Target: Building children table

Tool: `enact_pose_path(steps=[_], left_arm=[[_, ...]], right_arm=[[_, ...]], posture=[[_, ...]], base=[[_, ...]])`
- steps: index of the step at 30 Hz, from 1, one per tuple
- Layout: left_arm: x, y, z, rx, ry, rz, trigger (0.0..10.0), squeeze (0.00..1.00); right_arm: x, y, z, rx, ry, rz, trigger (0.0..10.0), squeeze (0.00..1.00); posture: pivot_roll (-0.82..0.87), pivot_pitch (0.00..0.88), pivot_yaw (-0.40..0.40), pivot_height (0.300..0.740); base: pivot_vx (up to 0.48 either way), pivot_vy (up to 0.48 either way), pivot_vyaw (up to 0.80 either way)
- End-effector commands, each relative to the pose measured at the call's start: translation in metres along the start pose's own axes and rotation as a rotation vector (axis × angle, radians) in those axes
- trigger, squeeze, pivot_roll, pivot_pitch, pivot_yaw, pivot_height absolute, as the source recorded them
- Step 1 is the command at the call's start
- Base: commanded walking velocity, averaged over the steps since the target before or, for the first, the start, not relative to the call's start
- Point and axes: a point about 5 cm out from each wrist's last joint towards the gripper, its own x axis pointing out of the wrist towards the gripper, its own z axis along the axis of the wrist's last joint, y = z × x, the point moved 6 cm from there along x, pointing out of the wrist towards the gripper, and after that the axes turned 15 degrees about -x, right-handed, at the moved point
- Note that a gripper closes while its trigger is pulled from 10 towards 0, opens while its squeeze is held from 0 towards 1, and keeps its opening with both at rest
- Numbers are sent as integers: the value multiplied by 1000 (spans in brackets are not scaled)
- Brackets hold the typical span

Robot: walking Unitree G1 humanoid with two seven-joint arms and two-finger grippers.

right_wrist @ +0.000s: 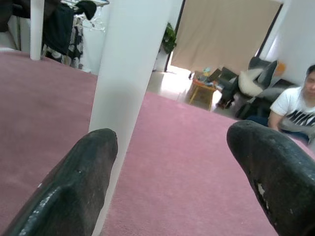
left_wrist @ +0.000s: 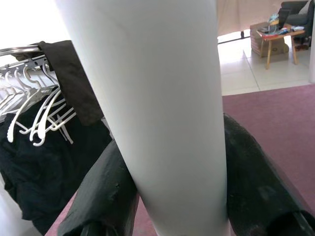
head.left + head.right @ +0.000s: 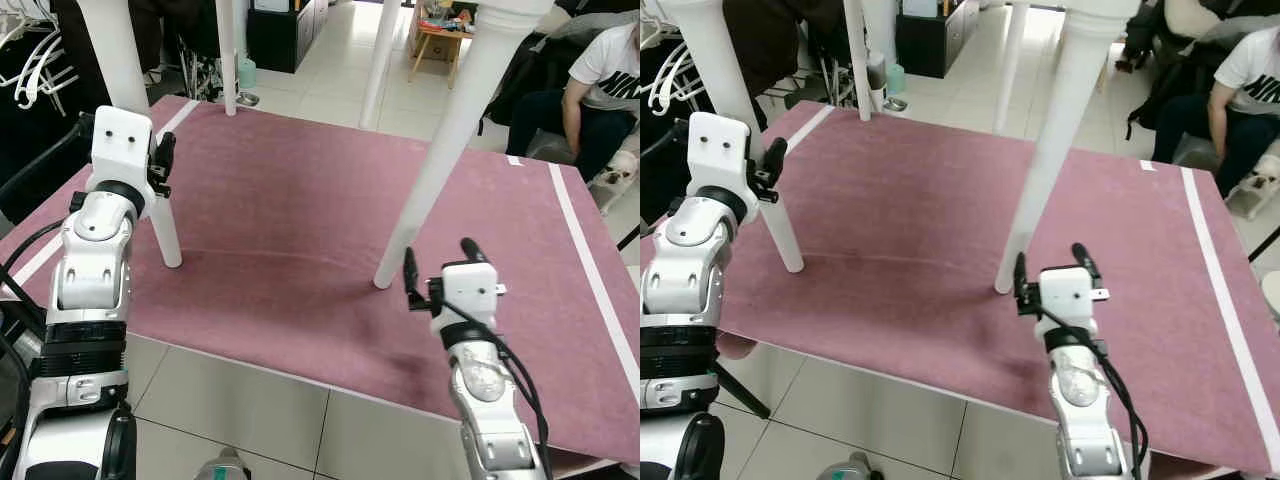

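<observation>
Four white table legs (image 3: pixel 455 135) stand on the maroon rug (image 3: pixel 300 220); left hand (image 3: pixel 160 165) pinches one, right hand (image 3: pixel 437 267) spread beside another.

White table legs (image 3: pixel 440 160) stand on a maroon rug (image 3: pixel 290 220).

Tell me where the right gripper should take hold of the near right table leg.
Grip the table leg low on its round shaft, just above the foot on the rug. The right gripper is open beside it; come in level from the robot's side, since the leg leans away upward.
</observation>
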Motion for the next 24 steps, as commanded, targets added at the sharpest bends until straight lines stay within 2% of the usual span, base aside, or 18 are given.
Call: enact_pose_path(steps=[1,2,3,4,8,15,18,24], left_arm=[[-3,-7,-54,87,194,-14,10000,0],[-3,-7,-53,87,193,-15,10000,0],[-3,-7,-53,87,193,-15,10000,0],[-3,-8,-52,84,189,-18,10000,0],[-3,-8,-50,83,185,-19,10000,0],[-5,-4,-50,81,183,-10,10000,0],[-5,-4,-50,80,183,-9,10000,0],[-3,-6,-51,77,184,-10,10000,0]], right_arm=[[10,-2,5,65,-15,22,10000,0],[19,3,9,115,-27,79,10000,0],[19,3,9,115,-27,79,10000,0],[29,10,16,168,-52,160,10000,0],[37,15,22,202,-74,231,10000,0],[52,3,29,237,-84,182,10000,0],[54,2,30,243,-87,182,10000,0],[72,2,48,222,-139,214,10000,0]], posture=[[38,0,27,740],[39,0,31,740],[39,0,31,740],[39,0,31,740],[45,0,31,740],[56,0,25,740],[56,0,25,740],[51,0,31,740]], base=[[0,0,0],[0,0,0],[0,0,0],[0,0,0],[0,0,0],[0,0,0],[0,0,0],[0,0,0]])
